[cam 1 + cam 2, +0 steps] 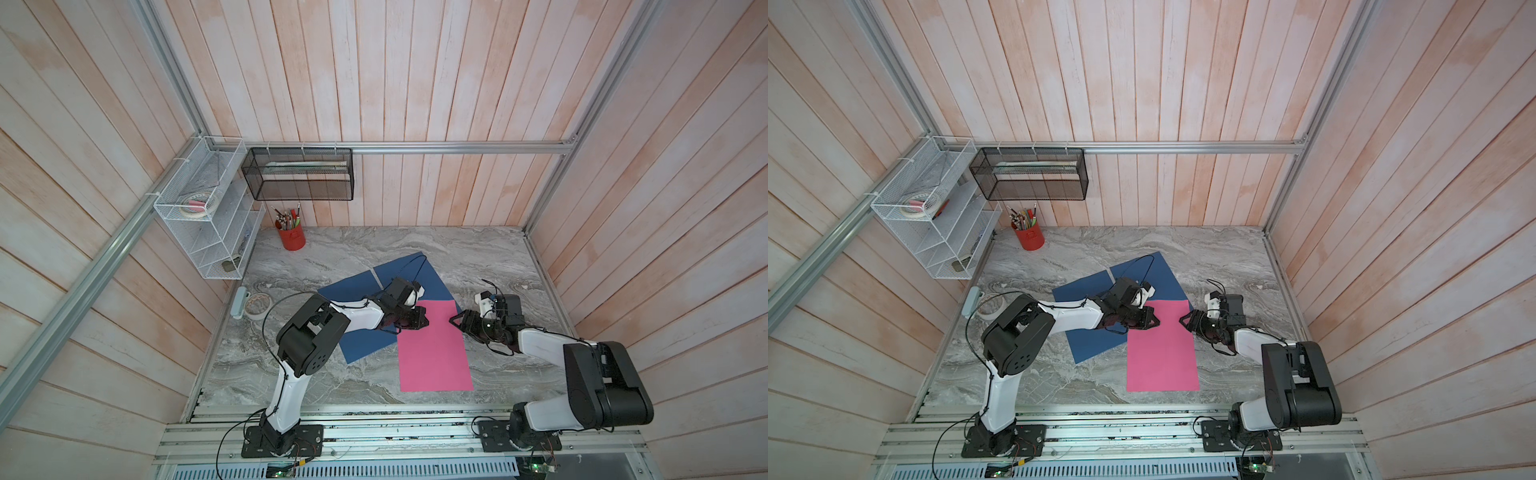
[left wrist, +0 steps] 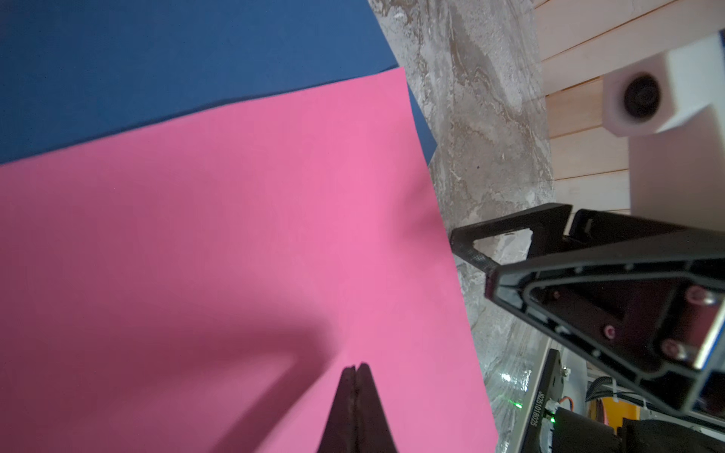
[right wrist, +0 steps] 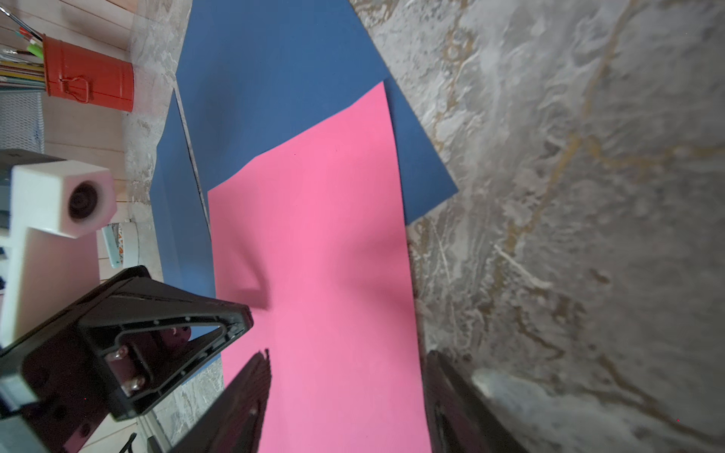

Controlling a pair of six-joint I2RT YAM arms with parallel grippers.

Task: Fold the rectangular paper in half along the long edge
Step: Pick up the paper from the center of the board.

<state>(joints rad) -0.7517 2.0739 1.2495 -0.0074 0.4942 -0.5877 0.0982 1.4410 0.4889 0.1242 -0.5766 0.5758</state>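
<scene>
You have the left gripper (image 1: 424,321) pinched shut (gripping nothing) over the pink paper's (image 1: 434,353) far left corner, the right gripper (image 1: 453,320) spread wide astride its right edge.

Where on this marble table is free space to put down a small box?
Free: the marble table's back right, beyond the blue sheets; and its front left, between left arm and pink paper. Crowded: the centre, where left gripper and right gripper meet, and by the tape roll.
</scene>
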